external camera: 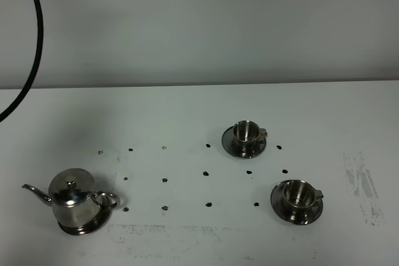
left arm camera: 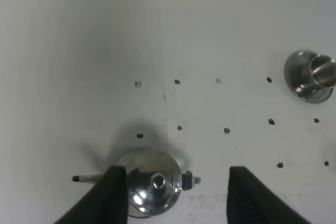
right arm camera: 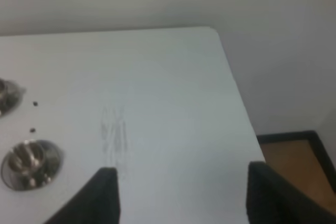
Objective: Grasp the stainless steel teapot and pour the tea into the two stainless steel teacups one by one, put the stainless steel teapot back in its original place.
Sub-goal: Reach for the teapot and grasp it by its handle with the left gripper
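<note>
left end effector [left arm camera: 176, 171] wide, empty, over teapot [left arm camera: 147, 195], pot btwn fingers nr one; right end effector [right arm camera: 182, 171] wide, empty.

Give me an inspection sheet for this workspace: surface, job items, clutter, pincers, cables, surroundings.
Surface: white table, rows of dark dots, grey scuffs at right.
Job's things: teapot upright on its saucer, front left; far teacup and near teacup upright, right side, apart.
Clutter: nothing seen.
Grippers: left pincer open above the teapot; right pincer open, empty.
Cables: black cable arcing at upper left.
Surroundings: pale wall behind; brown floor past the table's edge.
</note>
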`<state>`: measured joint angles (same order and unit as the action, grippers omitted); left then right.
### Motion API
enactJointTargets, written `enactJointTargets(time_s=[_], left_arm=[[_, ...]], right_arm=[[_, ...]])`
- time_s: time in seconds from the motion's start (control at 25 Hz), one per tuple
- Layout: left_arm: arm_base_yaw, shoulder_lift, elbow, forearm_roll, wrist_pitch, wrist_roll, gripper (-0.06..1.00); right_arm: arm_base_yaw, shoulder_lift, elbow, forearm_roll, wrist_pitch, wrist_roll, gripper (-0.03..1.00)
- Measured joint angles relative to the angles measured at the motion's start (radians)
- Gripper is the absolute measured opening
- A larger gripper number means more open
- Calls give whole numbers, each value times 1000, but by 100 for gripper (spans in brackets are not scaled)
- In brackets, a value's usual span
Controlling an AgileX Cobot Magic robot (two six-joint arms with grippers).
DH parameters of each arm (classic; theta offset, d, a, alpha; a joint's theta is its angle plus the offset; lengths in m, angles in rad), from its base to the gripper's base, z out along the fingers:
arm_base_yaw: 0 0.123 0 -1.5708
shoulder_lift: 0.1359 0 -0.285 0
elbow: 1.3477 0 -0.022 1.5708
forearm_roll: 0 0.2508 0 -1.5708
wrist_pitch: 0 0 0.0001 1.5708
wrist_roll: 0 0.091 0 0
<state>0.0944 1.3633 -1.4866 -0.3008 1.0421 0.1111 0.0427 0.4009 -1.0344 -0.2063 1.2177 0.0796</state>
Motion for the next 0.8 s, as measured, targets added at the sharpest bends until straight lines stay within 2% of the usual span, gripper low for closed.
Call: enactJointTargets(time_s=[0.16, 0.32, 0.56, 0.8], left_arm=[[0, -30, 24, -7, -22, 2, 49], [0, -41, 26, -16, -28, 6, 49], [0, -43, 26, -18, -26, 7, 49], [0, -45, 26, -18, -17, 7, 49]], right_arm=[[0, -234, 176, 4, -54, 0, 54], [0, -366, 298, 43, -82, -30, 54], [0, -396, 436, 155, -120, -132, 54], [0, -397, 522, 192, -141, -183, 54]])
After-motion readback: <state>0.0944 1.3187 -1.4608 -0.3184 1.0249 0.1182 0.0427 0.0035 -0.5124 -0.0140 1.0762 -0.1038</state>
